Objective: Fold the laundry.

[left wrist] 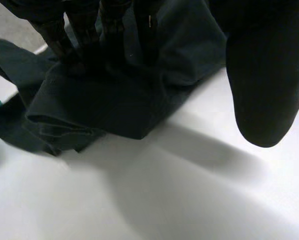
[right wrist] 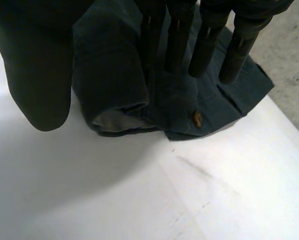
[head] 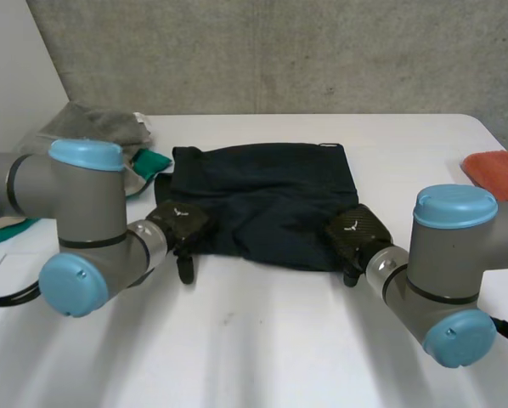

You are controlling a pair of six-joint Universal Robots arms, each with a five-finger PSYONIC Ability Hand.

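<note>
A dark navy garment (head: 262,200) lies folded flat in the middle of the white table (head: 262,340). My left hand (head: 179,225) rests on its near left corner. In the left wrist view the straight fingers (left wrist: 109,30) press on the bunched cloth (left wrist: 114,100), while the thumb (left wrist: 264,75) hangs apart over bare table. My right hand (head: 356,231) is on the near right corner. There its fingers (right wrist: 204,40) lie straight on the cloth (right wrist: 179,105) beside a small button (right wrist: 197,118), and the thumb (right wrist: 34,65) stays off the fabric. Neither hand pinches the cloth.
A grey cloth pile (head: 93,127) and a green cloth (head: 148,161) lie at the back left, behind my left arm. An orange-red cloth (head: 496,170) sits at the table's right edge. A concrete wall runs behind the table.
</note>
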